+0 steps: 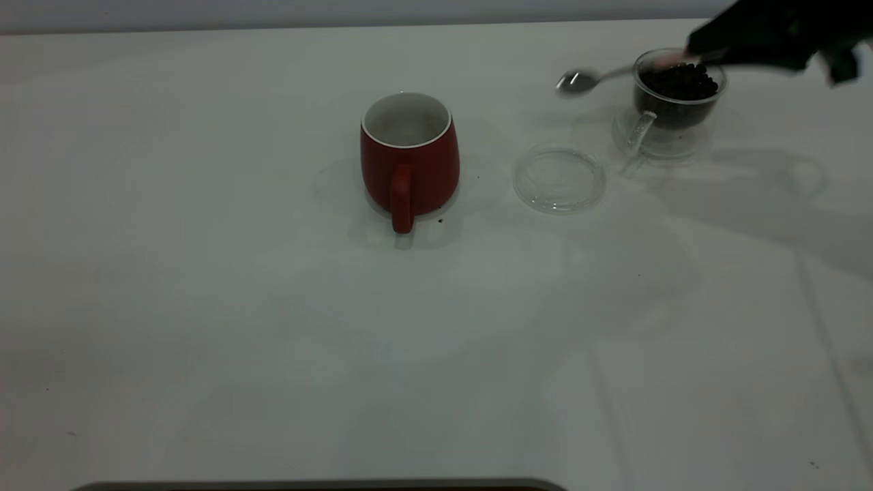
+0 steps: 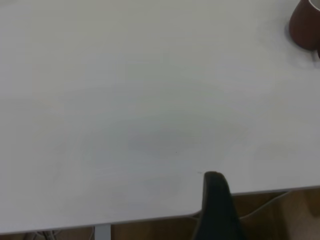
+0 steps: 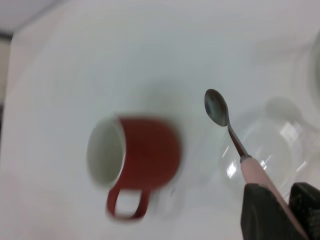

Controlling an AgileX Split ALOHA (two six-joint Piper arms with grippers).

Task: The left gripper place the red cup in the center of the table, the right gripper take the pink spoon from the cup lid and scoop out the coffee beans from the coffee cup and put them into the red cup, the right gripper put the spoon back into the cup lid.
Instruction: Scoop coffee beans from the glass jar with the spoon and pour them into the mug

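The red cup (image 1: 409, 160) stands upright mid-table, handle toward the near edge, its white inside looking empty; it also shows in the right wrist view (image 3: 145, 155) and at a corner of the left wrist view (image 2: 305, 25). The clear cup lid (image 1: 559, 179) lies empty to its right. The glass coffee cup (image 1: 678, 95), full of coffee beans (image 1: 682, 80), stands on its saucer at the far right. My right gripper (image 1: 709, 54) is shut on the pink spoon (image 1: 580, 81) by its handle (image 3: 255, 172). The empty spoon bowl hangs in the air left of the coffee cup. My left gripper (image 2: 216, 200) is parked at the table edge.
The white table (image 1: 273, 327) stretches wide to the left and front of the red cup. A few dark specks lie near the red cup's base. The lid (image 3: 275, 150) sits below the spoon in the right wrist view.
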